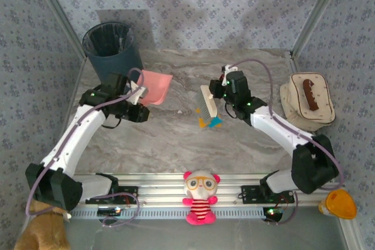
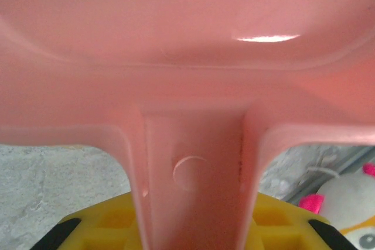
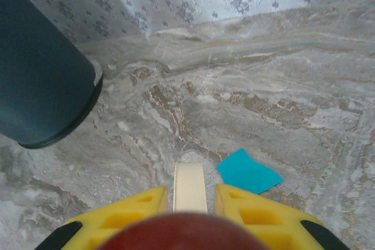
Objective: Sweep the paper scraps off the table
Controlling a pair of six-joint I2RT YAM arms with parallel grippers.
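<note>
Sweeping stage, top view: I judge collection barely begun. The paper scraps (image 1: 209, 122) lie on the table (image 1: 170, 139) just beside the right gripper (image 1: 220, 93), which grips a brush (image 1: 207, 101). The left gripper (image 1: 136, 93) holds a pink dustpan (image 1: 156, 88), well apart from them.
Left wrist view: jaws closed on the dustpan handle, with the pan ahead of the fingertips.
Right wrist view: jaws clamped on the brush stem. A blue scrap (image 3: 248, 171) lies just ahead, right of the fingers.
Next move: I must bring the pan beside the scraps, then brush them in.
</note>
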